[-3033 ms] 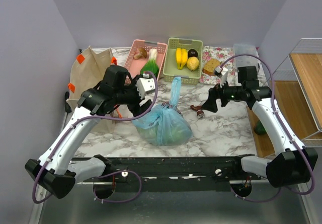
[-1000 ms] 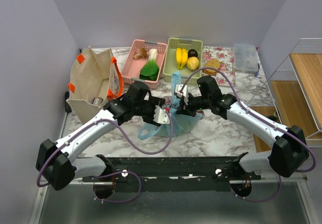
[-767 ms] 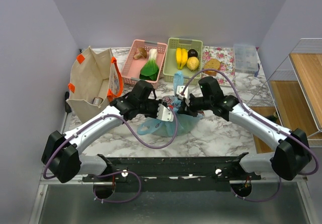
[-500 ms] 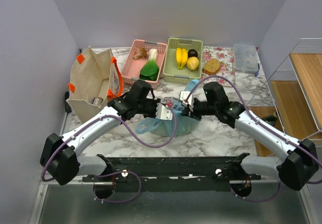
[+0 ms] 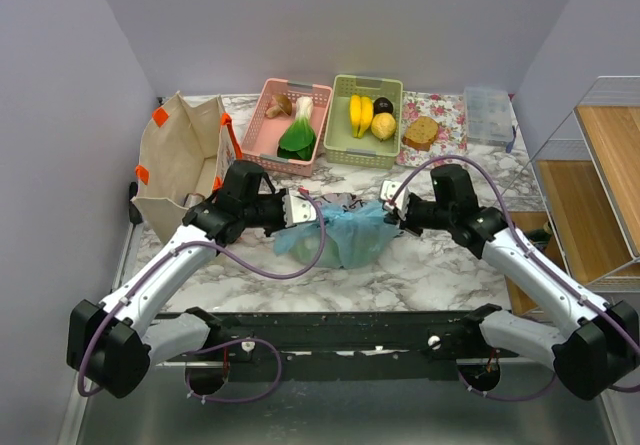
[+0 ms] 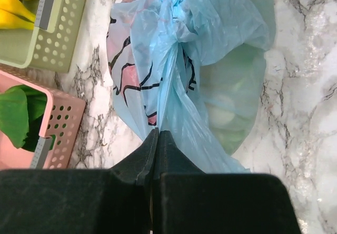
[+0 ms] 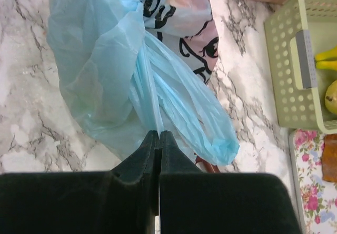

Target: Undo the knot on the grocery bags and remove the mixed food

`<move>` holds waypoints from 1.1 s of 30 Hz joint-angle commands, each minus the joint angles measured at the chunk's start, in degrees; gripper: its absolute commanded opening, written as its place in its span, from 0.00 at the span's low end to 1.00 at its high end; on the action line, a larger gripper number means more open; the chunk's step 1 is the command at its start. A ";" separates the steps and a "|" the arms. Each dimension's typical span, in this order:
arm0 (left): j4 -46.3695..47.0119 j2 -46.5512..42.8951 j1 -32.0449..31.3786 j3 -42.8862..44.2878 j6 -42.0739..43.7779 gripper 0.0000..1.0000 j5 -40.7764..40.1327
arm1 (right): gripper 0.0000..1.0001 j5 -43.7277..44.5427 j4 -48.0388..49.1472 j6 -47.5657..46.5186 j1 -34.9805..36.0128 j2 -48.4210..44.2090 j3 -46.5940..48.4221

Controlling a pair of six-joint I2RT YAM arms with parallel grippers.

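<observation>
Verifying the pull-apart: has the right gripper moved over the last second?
Yes. The right gripper, shut on the grocery bag, went rightward: from below the middle of the green basket to below its right corner.

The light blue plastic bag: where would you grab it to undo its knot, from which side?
Take the thin handle strands either side of the knot, one from the left, one from the right. Each bunches rope-narrow, easy to pinch, as the left gripper and right gripper do; the light blue plastic bag's body is slack.
</observation>
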 commanded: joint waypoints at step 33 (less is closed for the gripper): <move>-8.46 -3.76 4.87 -1.32 -12.80 0.00 -5.06 | 0.01 10.89 -9.75 6.63 10.41 0.24 1.39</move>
